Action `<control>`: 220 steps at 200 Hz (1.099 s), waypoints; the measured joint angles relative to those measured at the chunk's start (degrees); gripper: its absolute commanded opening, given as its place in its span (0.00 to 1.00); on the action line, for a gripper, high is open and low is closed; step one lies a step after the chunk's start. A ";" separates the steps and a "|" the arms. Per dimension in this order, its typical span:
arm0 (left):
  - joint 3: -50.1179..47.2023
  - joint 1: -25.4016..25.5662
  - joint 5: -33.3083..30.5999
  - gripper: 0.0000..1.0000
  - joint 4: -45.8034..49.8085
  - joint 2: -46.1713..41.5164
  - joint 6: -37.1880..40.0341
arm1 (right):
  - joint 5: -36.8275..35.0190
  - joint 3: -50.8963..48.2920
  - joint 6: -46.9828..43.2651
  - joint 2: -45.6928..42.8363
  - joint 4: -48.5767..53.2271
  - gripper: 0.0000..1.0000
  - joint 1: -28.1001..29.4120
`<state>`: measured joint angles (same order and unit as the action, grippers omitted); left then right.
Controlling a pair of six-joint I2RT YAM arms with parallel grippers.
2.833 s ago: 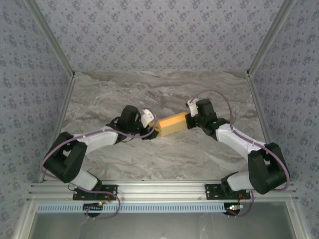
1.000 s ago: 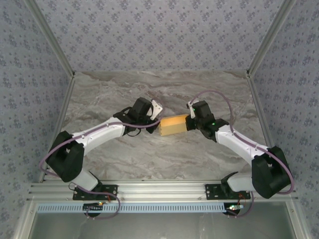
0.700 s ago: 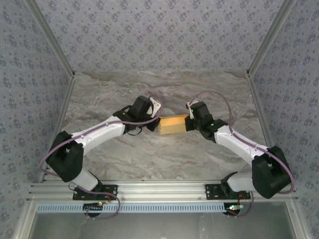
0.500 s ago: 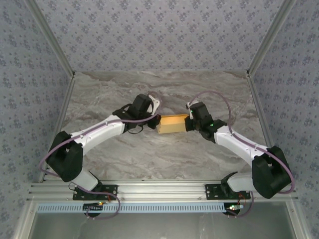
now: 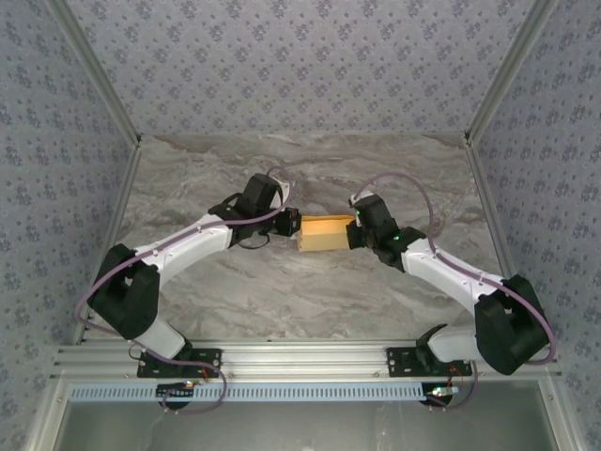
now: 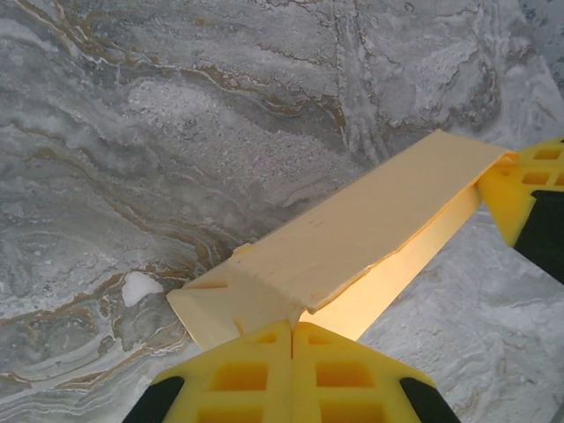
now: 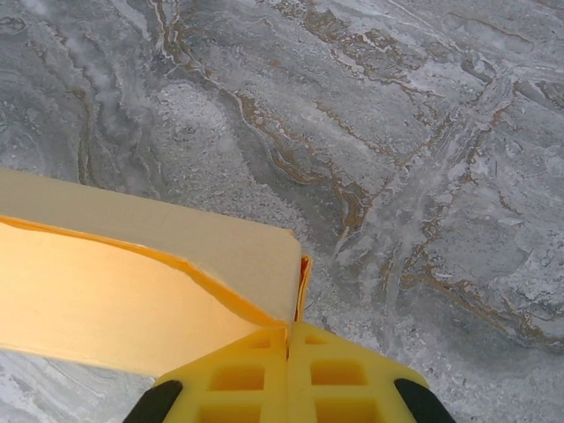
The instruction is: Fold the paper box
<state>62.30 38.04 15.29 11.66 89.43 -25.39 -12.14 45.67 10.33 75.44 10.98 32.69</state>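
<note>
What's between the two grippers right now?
The paper box spans the gap, left gripper at one end, right gripper at the other; top view shows it.

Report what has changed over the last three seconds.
The left gripper moved farther from its base, wrist rolling over, and closed on the left end of the yellow-orange paper box. The box turned slightly more level. Unchanged: the right gripper pinched shut on its right end.
</note>
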 measured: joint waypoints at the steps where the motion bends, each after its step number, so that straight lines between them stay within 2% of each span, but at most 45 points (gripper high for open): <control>1: 0.00 -0.04 0.09 0.00 -0.02 0.00 -0.07 | 0.00 0.00 0.00 0.00 0.02 0.00 0.02; 53: -0.68 -1.31 3.32 0.00 -1.44 0.15 -3.69 | -0.33 0.00 0.00 -0.02 0.07 0.00 0.33; 220: -1.90 -3.87 7.91 0.00 -9.18 3.76 -16.37 | -2.69 1.07 0.00 1.09 1.40 0.00 1.60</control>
<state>60.40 34.17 23.20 2.48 93.19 -41.76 -14.83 46.74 10.33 76.53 12.38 34.28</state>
